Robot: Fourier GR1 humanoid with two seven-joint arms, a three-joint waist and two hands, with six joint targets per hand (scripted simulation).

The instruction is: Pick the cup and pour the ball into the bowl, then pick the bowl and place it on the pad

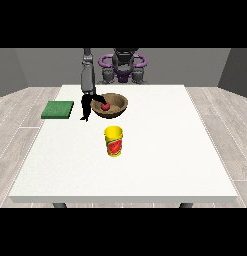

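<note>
A brown wooden bowl (115, 107) stands on the white table (160, 150) towards the back, with a red ball (105, 106) lying inside it near its left side. A yellow cup (114, 141) with a red label stands upright in front of the bowl, apart from both hands. The green pad (58, 109) lies flat at the table's left edge. The black hand at the view's left (87, 106) hangs at the bowl's left rim, fingers pointing down outside the wall and one black digit reaching over the rim towards the ball. It looks open.
The robot's torso (123, 67) stands behind the table's far edge. Bare white tabletop stretches to the right of the bowl and in front of the cup. A grey wooden floor surrounds the table.
</note>
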